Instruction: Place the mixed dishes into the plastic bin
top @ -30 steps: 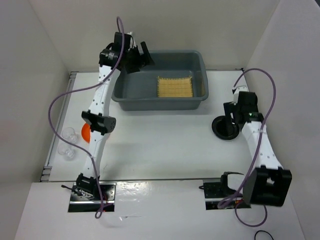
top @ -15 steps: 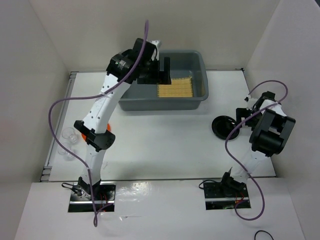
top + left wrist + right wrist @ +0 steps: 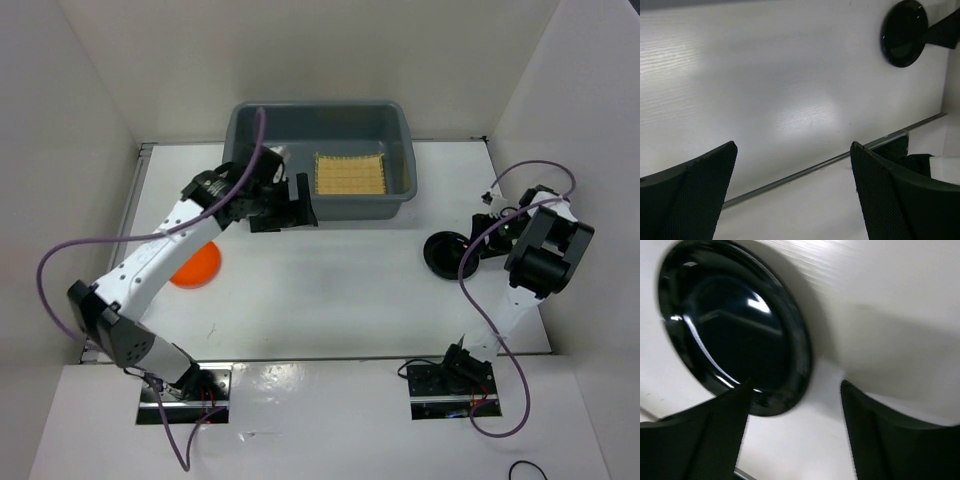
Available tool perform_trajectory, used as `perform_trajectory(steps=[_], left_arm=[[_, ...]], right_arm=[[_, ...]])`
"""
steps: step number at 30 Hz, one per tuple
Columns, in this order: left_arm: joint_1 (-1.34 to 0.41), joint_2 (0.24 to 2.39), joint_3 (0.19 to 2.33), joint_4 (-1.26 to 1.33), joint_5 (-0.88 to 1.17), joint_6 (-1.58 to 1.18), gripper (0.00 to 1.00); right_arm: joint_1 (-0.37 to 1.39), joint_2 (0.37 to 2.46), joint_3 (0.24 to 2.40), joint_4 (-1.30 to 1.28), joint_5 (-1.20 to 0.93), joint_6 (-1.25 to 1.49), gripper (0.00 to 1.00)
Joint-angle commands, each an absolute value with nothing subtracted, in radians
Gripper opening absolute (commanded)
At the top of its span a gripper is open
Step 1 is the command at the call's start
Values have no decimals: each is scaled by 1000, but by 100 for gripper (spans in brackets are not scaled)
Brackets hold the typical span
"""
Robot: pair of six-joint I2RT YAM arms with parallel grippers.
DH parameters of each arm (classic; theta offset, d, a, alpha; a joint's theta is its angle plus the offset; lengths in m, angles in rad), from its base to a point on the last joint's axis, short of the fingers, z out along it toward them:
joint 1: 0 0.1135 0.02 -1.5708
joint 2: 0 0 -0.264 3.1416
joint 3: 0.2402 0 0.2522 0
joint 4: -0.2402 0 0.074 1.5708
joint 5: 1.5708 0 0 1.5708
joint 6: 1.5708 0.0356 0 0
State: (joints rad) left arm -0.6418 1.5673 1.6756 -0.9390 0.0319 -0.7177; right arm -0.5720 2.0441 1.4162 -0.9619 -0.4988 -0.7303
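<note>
The blue-grey plastic bin (image 3: 320, 106) stands at the back centre with the yellow woven mat (image 3: 350, 172) flat inside it. The orange plate (image 3: 197, 266) lies on the table at the left. The black dish (image 3: 450, 255) lies at the right; it also shows in the left wrist view (image 3: 903, 32) and the right wrist view (image 3: 735, 330). My left gripper (image 3: 300, 205) (image 3: 792, 195) is open and empty, just in front of the bin's left part. My right gripper (image 3: 478, 243) (image 3: 795, 430) is open at the dish's right edge, one finger (image 3: 715, 430) over its rim. The clear cups are hidden.
White walls close in the table on the left, back and right. The left arm stretches across the left side of the table, its elbow (image 3: 105, 320) near the left front corner. A metal strip (image 3: 805, 170) runs along the table's front edge.
My left arm has swung from above the bin to above the table in front of it, uncovering the orange plate. My right wrist has turned and settled beside the black dish.
</note>
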Motion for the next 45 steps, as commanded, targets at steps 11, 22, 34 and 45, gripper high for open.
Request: perform_trajectory(steps=[11,22,34,45], left_arm=[[-607,1339,1465,-816,84,-862,100],[-565,1298,1424,-796,93,-850,100],[-453,1289,1414,-785,124,-787,100],[-365,1174,1439,-926,0,-746,100]], right_arm=[[-431,2365,1443,-1032,-577,-710,13],[-497,1979,1505,-1196,-540,-832,0],[-194,1663,1991,-1301,-589,-783,0],[207,2331,2919,-1260,-440,-443,0]])
